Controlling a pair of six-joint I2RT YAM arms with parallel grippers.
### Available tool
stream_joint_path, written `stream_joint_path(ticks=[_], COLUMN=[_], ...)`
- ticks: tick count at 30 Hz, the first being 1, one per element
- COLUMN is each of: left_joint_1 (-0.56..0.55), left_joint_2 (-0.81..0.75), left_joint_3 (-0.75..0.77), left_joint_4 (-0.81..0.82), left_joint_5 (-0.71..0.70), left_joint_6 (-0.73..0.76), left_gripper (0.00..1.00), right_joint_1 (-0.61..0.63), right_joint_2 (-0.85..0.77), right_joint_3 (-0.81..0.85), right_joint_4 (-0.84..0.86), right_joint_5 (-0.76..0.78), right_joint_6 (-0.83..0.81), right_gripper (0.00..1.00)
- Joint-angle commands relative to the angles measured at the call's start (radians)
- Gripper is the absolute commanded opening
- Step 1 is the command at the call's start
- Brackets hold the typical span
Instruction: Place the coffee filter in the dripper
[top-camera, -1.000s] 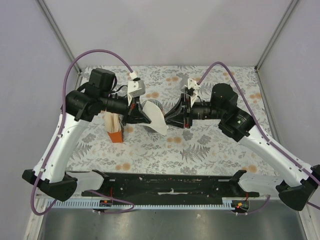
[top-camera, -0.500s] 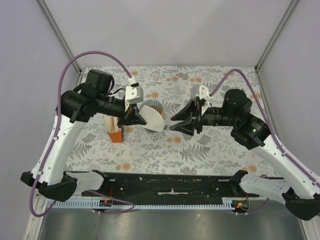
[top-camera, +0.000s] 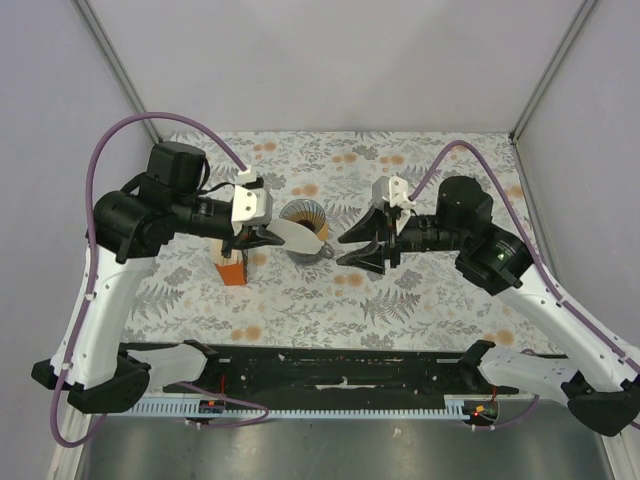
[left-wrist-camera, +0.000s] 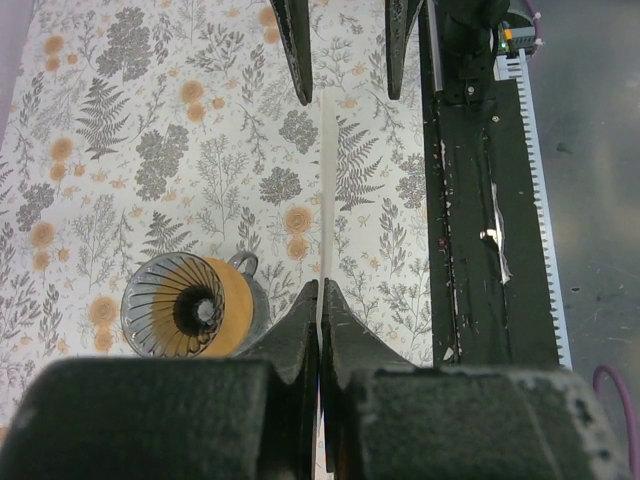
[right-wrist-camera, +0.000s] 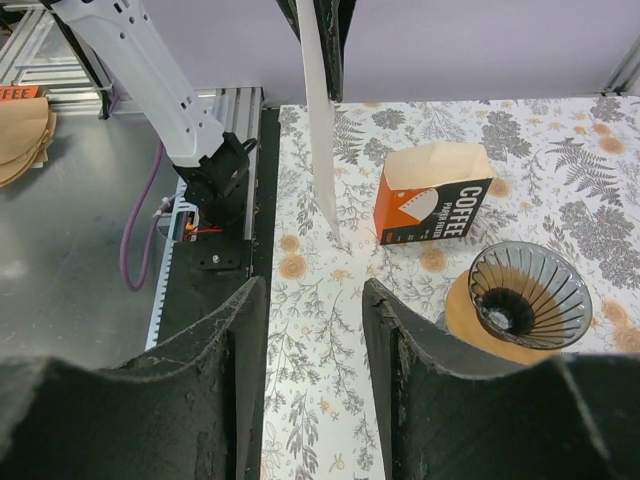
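Floral desk (top-camera: 430, 290) underneath, carrying all the rest. Above it, two hands facing each other across a gap. Left hand (top-camera: 262, 236) pinched tight on one edge of the coffee filter (top-camera: 300, 238). Right hand (top-camera: 357, 246) partly open, gripping nothing, aimed at the filter's free end and well short of touching it.

Orange box (right-wrist-camera: 432, 205) lettered COFFEE standing open-topped on the desk, just beside the left hand in the top view. Dripper (top-camera: 303, 213) upright on the desk between the two hands, ribbed cone bare and open, no paper inside.

Filter lifted clear of the desk, flat and folded, seen edge-on as a thin white line in both wrist views. Juts out from the left fingertips toward the right hand. Hangs just beside the dripper on its near side, its edge overlapping the rim from above, not over the mouth.

Task judged about halfway: filter picked up and brought close, not yet opened into a cone, not yet seated. Left to do, probably: spread the paper, perhaps with the right hand's help, centre it over the cone, lower, release.
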Motion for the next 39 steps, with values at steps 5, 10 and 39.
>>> stream_joint_path(ticks=[5,10,39], left_joint_1=[-0.002,-0.002,-0.004], left_joint_2=[-0.01,-0.019,-0.019], left_joint_3=[0.016,0.007,0.001], left_joint_4=[-0.077,-0.077,-0.07], left_joint_5=[0.023,0.024,0.038], left_joint_6=[0.06,0.056,0.054], left_gripper=[0.02,0.02,0.02], right_joint_1=[0.003,0.005,0.005], right_joint_2=[0.072,0.104,0.159], right_joint_3=[0.106,0.124,0.144], right_joint_4=[0.049,0.056,0.105], right_joint_5=[-0.095,-0.13,-0.082], right_joint_6=[0.018,0.03,0.081], right_gripper=[0.44,0.36,0.11])
